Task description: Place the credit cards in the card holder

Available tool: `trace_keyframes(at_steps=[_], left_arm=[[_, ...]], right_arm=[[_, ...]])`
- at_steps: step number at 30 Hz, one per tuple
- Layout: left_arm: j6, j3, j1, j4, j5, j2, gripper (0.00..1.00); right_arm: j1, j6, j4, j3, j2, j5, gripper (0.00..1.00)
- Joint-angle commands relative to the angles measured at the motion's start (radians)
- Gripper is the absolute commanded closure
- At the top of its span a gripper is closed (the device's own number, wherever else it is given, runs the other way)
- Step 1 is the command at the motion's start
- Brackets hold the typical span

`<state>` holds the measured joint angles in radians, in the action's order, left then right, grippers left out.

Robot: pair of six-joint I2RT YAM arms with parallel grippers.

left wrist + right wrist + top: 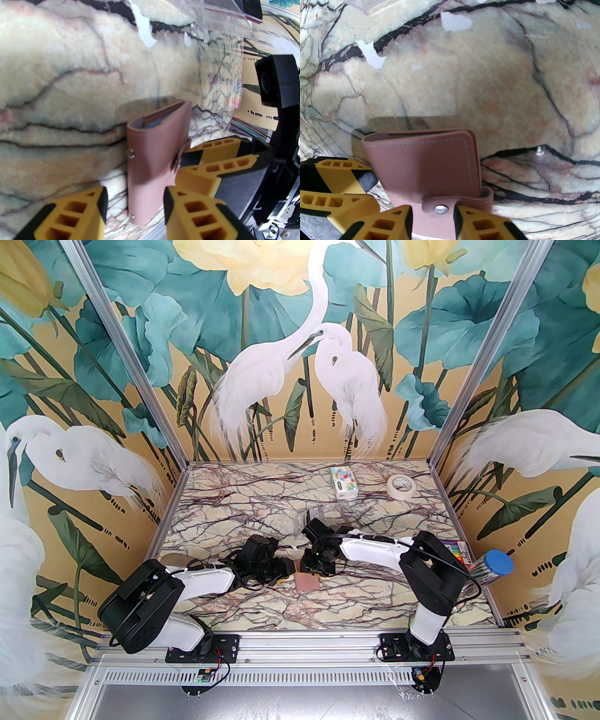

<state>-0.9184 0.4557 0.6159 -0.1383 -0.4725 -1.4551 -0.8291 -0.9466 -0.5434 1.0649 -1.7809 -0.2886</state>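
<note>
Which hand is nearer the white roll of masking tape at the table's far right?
Right. The right hand is at the dusty-pink folding card holder, closer in and left of the white tape roll; the left hand sits further left again.

Top camera looks down from behind; both wrist cameras closely frame the card holder [157,152].

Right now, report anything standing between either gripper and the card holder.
Nothing visible does. The card holder lies between the left gripper's fingers with a gap beside it, and its snap strap sits between the right gripper's fingers.
</note>
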Motion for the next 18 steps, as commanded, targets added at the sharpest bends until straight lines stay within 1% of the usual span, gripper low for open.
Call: trace_keyframes(at_steps=[1, 6, 18], left_arm=[[-0.009, 0.008, 0.009, -0.005, 0.023, -0.017, 0.55], [-0.007, 0.016, 0.017, -0.001, 0.023, -0.019, 0.55], [-0.012, 0.009, 0.031, 0.001, 0.021, -0.01, 0.56]], right_arm=[[-0.005, 0.004, -0.035, -0.007, -0.007, 0.052, 0.63], [-0.005, 0.013, -0.054, 0.013, -0.017, 0.054, 0.63], [-0.01, 0.011, -0.087, 0.023, -0.006, 0.1, 0.63]])
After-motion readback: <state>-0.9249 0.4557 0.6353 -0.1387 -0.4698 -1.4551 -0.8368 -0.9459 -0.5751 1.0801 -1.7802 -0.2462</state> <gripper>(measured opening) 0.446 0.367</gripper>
